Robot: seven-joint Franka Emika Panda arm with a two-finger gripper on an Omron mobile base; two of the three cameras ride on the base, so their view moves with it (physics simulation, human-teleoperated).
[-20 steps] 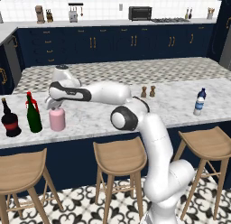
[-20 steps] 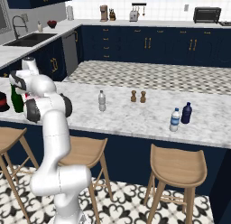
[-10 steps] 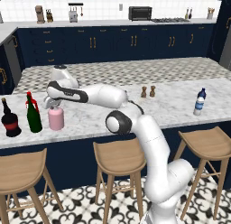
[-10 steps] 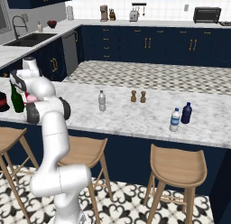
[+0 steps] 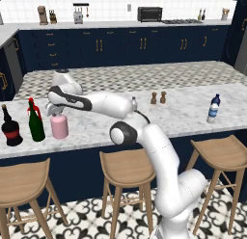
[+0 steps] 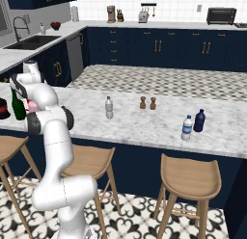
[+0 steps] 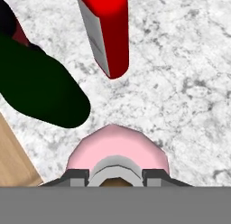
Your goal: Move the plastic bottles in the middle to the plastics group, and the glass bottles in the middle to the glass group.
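The pink flask (image 5: 60, 126) stands upright on the marble surface (image 5: 183, 112), near its left end. The gripper (image 5: 57, 111) sits on top of the flask, closed on its neck; in the hand view the two fingertips (image 7: 76, 176) flank the pale stopper (image 7: 113, 169) with the pink shoulder (image 7: 118, 146) spreading below them.

Just beside the flask, at its 9 o'clock in the left base view, stands the green bottle (image 5: 36, 123), upright, and the red bottle (image 5: 32, 103) shows just behind it. In the hand view the green bottle (image 7: 38, 87) lies at 10 o'clock from the flask and the red bottle (image 7: 106, 31) at 12 o'clock, both near but apart from it. Further out at 9 o'clock stands the black bottle (image 5: 10, 128) with its red band.

The small clear bottle (image 6: 109, 108) stands alone mid-surface, well apart from the flask. At its 3 o'clock in the right base view stand two brown shakers (image 6: 147, 103), side by side. Near the right end stand the water bottle (image 6: 187, 128) and, just beside it, a dark blue bottle (image 6: 199, 121).

Three wooden stools (image 5: 127, 166) stand below the near edge of the surface.
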